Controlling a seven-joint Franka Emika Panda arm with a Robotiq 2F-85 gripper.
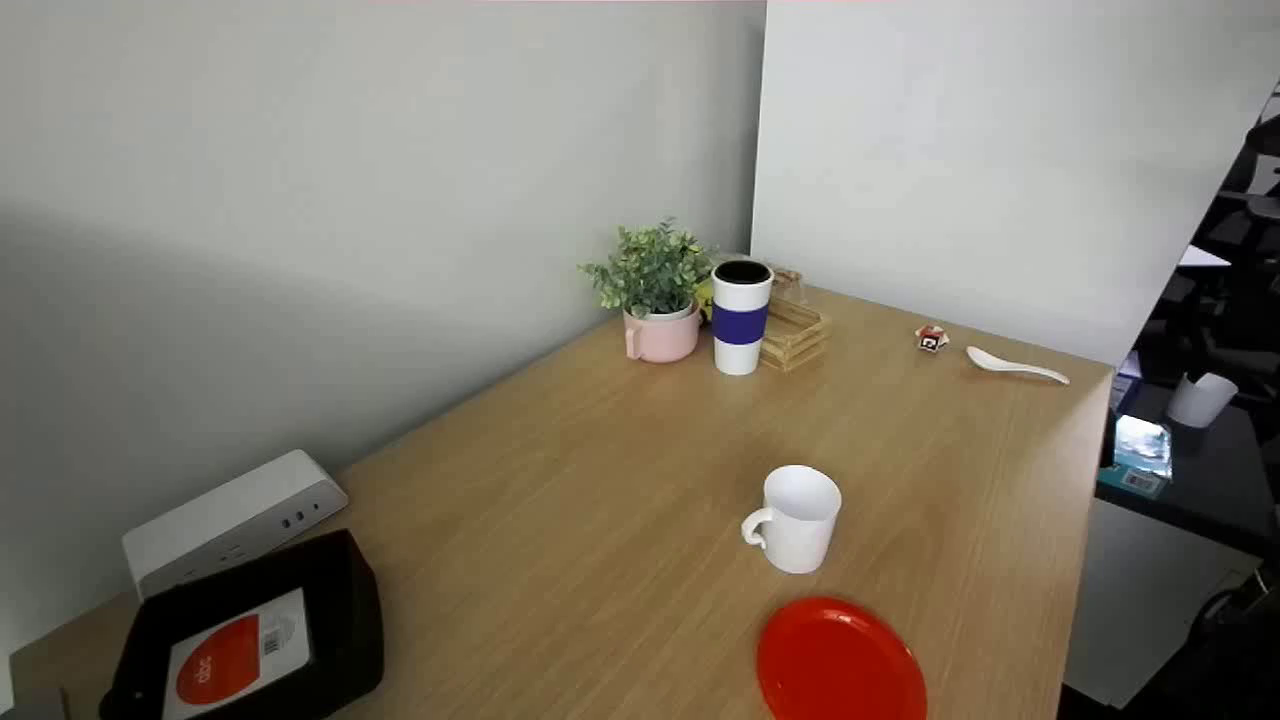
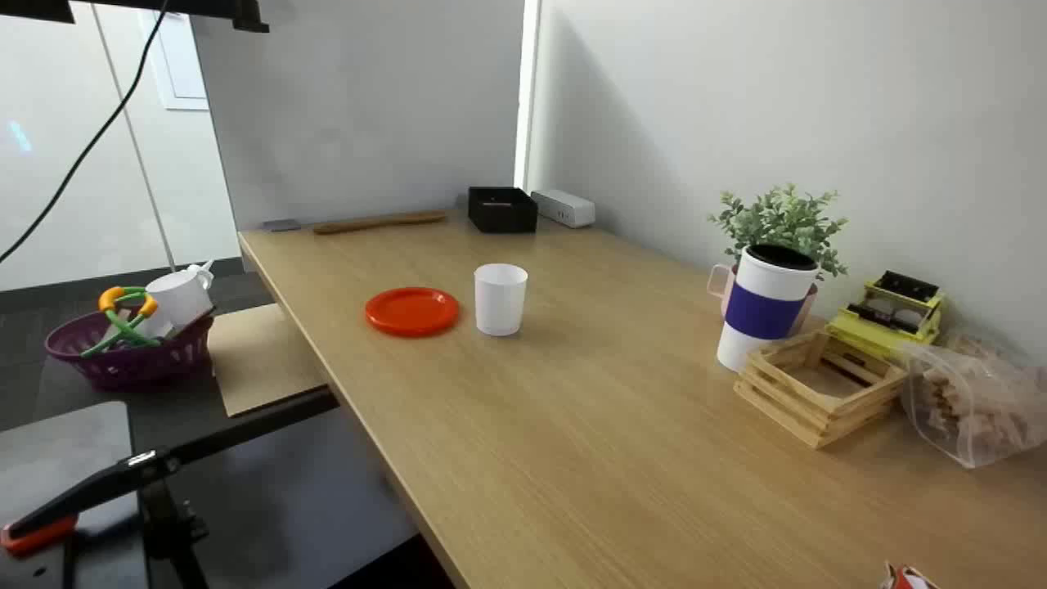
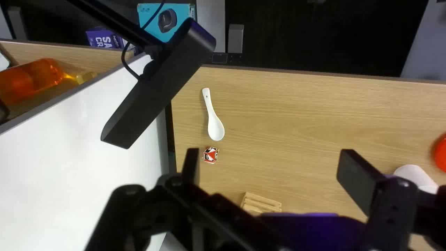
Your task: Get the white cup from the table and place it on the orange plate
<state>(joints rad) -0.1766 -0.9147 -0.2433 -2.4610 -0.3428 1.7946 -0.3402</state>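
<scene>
The white cup (image 1: pixel 802 520) stands upright on the table (image 1: pixel 560 580), its handle visible in this exterior view. It also shows in an exterior view (image 2: pixel 500 301) and partly in the wrist view (image 3: pixel 413 175), at the right behind the finger. The orange plate (image 1: pixel 840 662) lies flat on the table close beside the cup, apart from it; it also shows in an exterior view (image 2: pixel 412 312) and at the wrist view's right edge (image 3: pixel 441 154). My gripper (image 3: pixel 270 155) is open and empty, high above the table, its fingers wide apart. The gripper does not show in either exterior view.
A banded tall cup (image 1: pixel 740 325), potted plant (image 1: pixel 655 275) and wooden crate (image 2: pixel 818 393) stand along the wall. A white spoon (image 3: pixel 213 118) and small red paper thing (image 3: pixel 210 155) lie near one end. A black tray (image 1: pixel 350 600) stands opposite. A black camera (image 3: pixel 156 87) hangs near the gripper.
</scene>
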